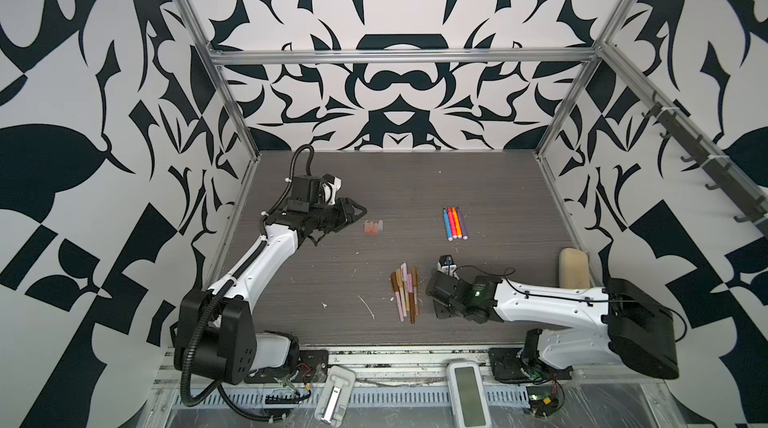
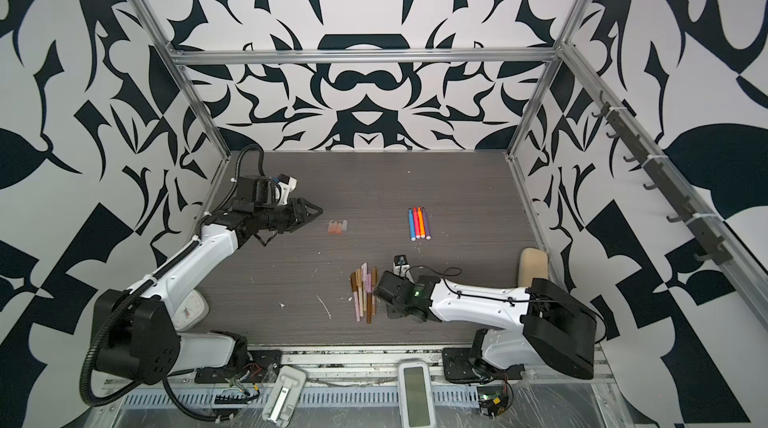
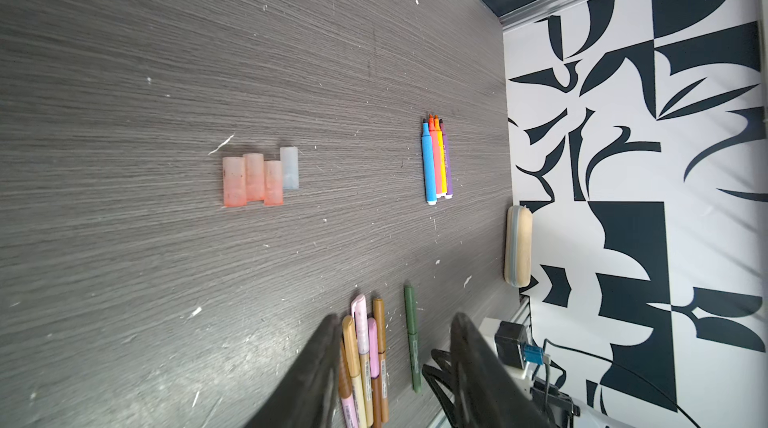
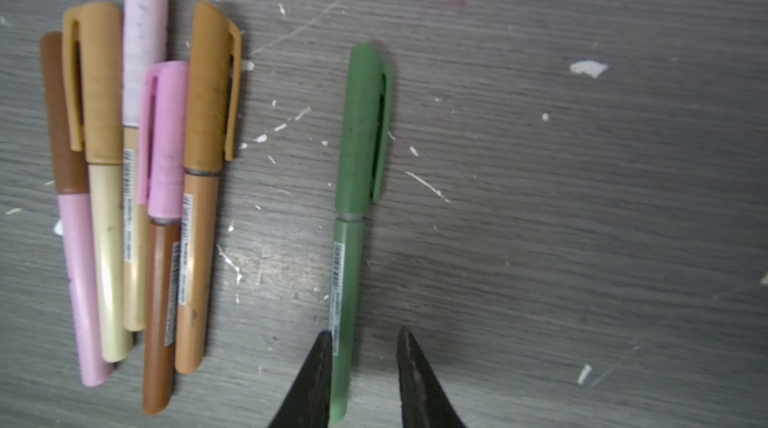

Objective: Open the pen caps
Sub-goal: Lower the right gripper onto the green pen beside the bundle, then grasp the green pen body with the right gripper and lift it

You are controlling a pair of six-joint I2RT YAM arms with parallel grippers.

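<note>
Several translucent pen caps [image 1: 373,226] [image 3: 257,179], pinkish and one bluish-clear, lie loose side by side at mid-table. Four bright pens [image 1: 455,223] [image 3: 436,160] lie uncapped to their right. A bundle of slimmer capped pens [image 1: 405,293] [image 4: 133,181] lies nearer the front. A green capped pen [image 4: 353,197] lies apart beside it. My right gripper [image 4: 363,330] is open astride the green pen's barrel end, not yet touching it. In both top views the right wrist [image 1: 453,291] hides that pen. My left gripper [image 1: 357,212] [image 3: 395,318] hovers open and empty, left of the loose caps.
A beige block [image 1: 574,267] [image 3: 517,245] rests against the right wall. White flecks [image 1: 368,307] dot the grey table [image 1: 316,280]. A white handheld device [image 1: 466,392] and a clip-like part [image 1: 334,394] lie on the front rail. A small white scale [image 2: 191,309] sits under the left arm.
</note>
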